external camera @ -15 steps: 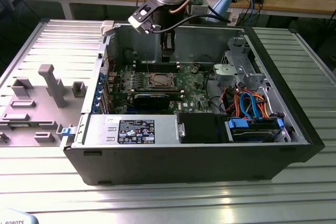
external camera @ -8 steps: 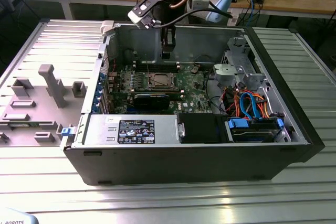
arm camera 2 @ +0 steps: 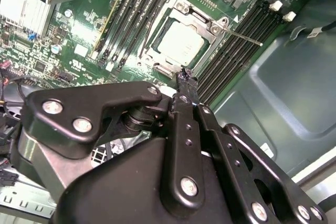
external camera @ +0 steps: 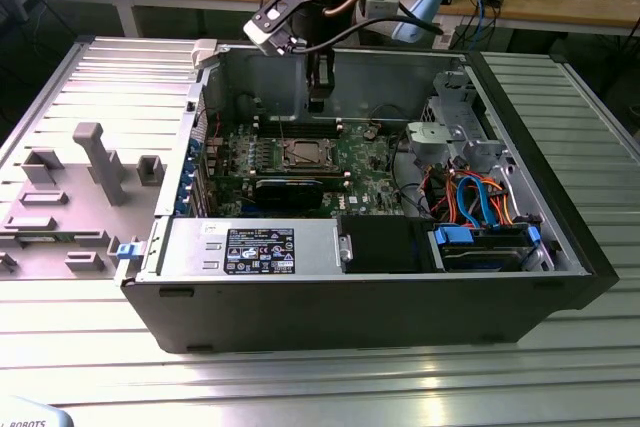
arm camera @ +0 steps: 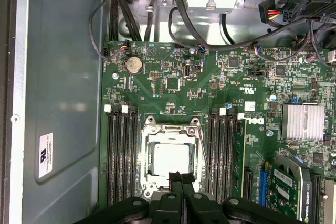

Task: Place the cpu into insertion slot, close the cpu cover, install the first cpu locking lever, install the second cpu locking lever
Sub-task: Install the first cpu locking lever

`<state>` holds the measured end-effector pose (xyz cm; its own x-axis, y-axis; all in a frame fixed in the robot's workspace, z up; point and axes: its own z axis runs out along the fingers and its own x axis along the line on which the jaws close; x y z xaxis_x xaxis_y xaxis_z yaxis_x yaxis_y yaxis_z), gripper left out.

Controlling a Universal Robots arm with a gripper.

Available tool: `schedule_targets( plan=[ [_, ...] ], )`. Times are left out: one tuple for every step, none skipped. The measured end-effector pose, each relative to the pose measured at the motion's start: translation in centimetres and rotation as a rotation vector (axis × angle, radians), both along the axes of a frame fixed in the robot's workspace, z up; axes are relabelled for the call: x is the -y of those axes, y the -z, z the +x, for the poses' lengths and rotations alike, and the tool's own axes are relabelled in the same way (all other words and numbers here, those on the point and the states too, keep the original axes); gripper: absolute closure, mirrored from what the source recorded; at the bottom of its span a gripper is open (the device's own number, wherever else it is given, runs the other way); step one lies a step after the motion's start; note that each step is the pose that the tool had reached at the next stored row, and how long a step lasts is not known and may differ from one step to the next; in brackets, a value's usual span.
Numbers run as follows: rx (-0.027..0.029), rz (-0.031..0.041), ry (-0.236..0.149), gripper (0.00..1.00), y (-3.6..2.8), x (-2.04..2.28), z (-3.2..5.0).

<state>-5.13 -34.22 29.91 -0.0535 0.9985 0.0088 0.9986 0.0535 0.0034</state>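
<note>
Table [external camera: 560, 367]: ribbed metal top. It carries the computer case [external camera: 350, 307], which lies on its side with the panel off. I judge it is laid that way so the board faces up and the arm can come straight down on it.

Motherboard [external camera: 365, 162]: flat in the case floor, nothing over the socket area.

Gripper [external camera: 316, 97]: it hangs inside the case, just above the socket's edge. In both wrist views the fingers [arm camera: 176, 181] are pressed tip to tip with nothing between them. My guess is that they are closed to make one narrow point for pushing small metal parts rather than for grasping.

Insertion slot [arm camera: 143, 156]: between the two banks of memory slots [arm camera 2: 226, 45], directly ahead of the fingertips.

Cpu cover [arm camera: 170, 136]: the frame looks folded down flat over the slot, and the window shows the chip.

Cpu [arm camera: 170, 158]: seated in the slot, dull silver top square to the frame. Placement looks done.

Locking lever [arm camera 2: 242, 36]: a thin rod that angles out from the socket corner across the memory slots. It reads to me as not latched. I cannot tell whether the other lever is hooked.
</note>
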Motion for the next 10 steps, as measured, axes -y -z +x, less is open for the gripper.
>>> schedule_targets(
  plan=[
    [0.0001,0.0001,-0.014,0.89,0.00,0.00,0.00],
    [0.0001,0.0001,-0.029,0.89,0.01,0.00,0.00],
    [0.0001,0.0001,-0.046,0.89,0.00,0.00,0.00],
    [0.0001,0.0002,-0.064,0.89,0.01,0.00,0.00],
    [0.0001,0.0002,-0.084,0.89,0.01,0.00,0.00],
    [0.0001,0.0001,-0.103,0.89,0.01,0.00,0.00],
    [0.0001,0.0001,-0.124,0.89,0.00,0.00,0.00],
    [0.0001,0.0001,-0.136,0.89,0.00,0.00,-0.01],
    [0.0001,0.0003,-0.151,0.89,0.01,0.00,-0.02],
    [0.0001,0.0004,-0.160,0.89,0.01,0.00,-0.02]
  ],
)
